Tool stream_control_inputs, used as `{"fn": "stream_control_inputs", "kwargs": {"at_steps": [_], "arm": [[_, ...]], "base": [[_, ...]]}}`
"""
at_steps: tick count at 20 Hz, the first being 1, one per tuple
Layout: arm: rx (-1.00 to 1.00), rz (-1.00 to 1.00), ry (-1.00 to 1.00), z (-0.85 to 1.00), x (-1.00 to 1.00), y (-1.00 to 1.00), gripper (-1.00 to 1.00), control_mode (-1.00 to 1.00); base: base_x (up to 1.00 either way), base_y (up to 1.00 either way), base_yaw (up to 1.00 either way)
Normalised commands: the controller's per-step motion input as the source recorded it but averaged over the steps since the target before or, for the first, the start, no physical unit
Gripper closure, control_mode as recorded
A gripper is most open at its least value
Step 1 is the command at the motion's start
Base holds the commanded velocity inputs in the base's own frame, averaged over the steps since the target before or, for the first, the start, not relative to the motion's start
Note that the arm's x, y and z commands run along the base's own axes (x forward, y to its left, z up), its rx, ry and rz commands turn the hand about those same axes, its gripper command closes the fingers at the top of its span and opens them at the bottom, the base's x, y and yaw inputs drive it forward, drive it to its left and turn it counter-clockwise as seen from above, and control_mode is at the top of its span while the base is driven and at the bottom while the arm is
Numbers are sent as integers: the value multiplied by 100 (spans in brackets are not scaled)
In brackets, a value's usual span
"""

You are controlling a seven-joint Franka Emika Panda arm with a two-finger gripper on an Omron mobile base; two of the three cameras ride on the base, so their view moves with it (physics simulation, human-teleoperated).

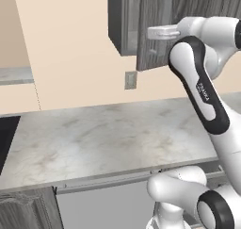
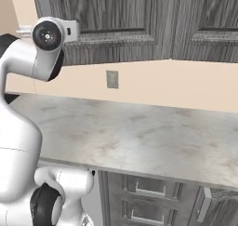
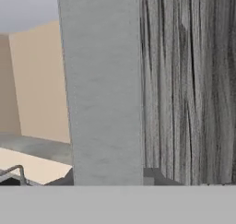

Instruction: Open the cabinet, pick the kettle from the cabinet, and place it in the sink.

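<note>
The dark grey woodgrain cabinet point(image 1: 123, 20) hangs on the wall above the counter. Its door point(image 1: 153, 32) stands ajar, swung out toward me. My gripper point(image 1: 157, 33) is around the door's handle, and its fingers are hidden there. In the hand view the door's pale grey handle point(image 3: 106, 89) and woodgrain face point(image 3: 189, 80) are very close. From the right, the hand point(image 2: 46, 34) sits in front of the cabinet point(image 2: 116, 20). The kettle is hidden. A strip of the black sink point(image 1: 5, 138) lies at the far left, with its faucet point(image 3: 16, 172) low in the hand view.
A pale marble counter point(image 1: 108, 134) runs under the cabinet, with a wall outlet point(image 1: 131, 80) above it. A second closed wall cabinet door point(image 2: 209, 23) is to the right. Grey floor cabinets point(image 2: 148, 197) stand below the counter.
</note>
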Motion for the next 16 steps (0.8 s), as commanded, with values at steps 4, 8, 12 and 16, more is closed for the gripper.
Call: {"fn": "stream_control_inputs", "kwargs": {"at_steps": [4,8,12,16], "arm": [[12,11,0,10,-45,-40,100,-100],[10,9,0,10,-44,-44,100,-100],[6,8,0,7,-37,-45,100,-100],[2,7,2,3,-35,-45,100,-100]], "base": [[0,0,0],[0,0,0],[0,0,0],[0,0,0]]}}
